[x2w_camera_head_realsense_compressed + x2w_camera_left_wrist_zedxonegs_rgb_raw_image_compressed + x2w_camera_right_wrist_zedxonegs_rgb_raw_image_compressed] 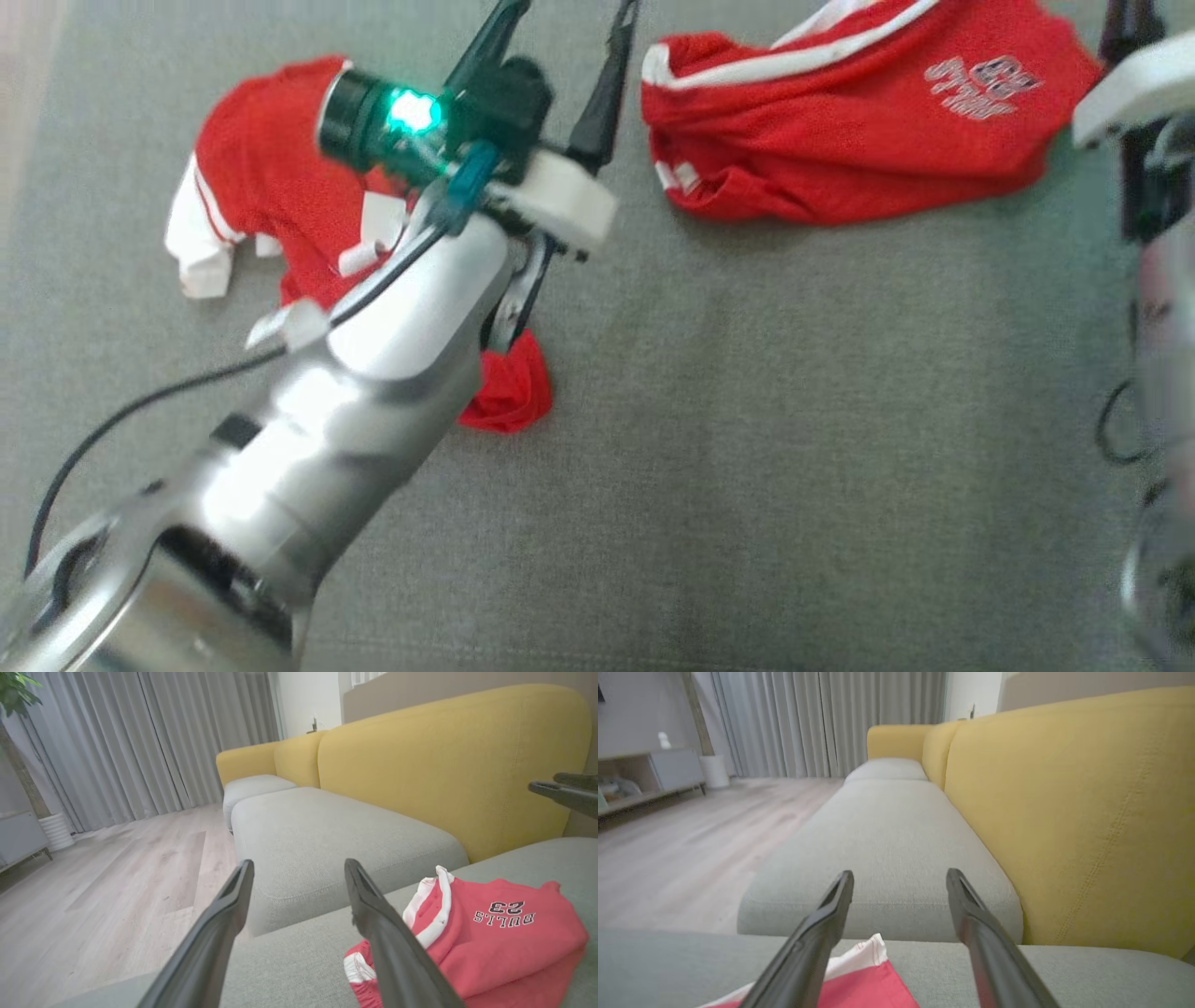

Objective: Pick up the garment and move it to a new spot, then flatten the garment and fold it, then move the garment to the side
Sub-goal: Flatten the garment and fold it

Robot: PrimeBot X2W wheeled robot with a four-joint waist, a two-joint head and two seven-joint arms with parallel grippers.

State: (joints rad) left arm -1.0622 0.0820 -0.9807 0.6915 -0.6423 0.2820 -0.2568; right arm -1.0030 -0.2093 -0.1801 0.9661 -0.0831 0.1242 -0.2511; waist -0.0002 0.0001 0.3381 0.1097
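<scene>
Garment (840, 131), red with white trim and printed lettering: crumpled on the grey seat cushion (747, 420), far right, top edge cut off in head view. Left gripper (569, 14) just beside its left edge, jaws wide, empty, fingertips out of frame. Right gripper (900, 872) spread wide, empty, above a red-and-white corner. Second red garment (261, 168) lies to the left, partly hidden under left forearm (373, 373).

The garment (504, 933) is soft matt red cloth, the seat (327, 830) a coarse grey weave, the backrest (444, 765) matt yellow cloth with stitched seams, the floor (117, 877) smooth pale wood, the forearm (373, 392) glossy silver, the fingers (392, 947) smooth dark plastic.
</scene>
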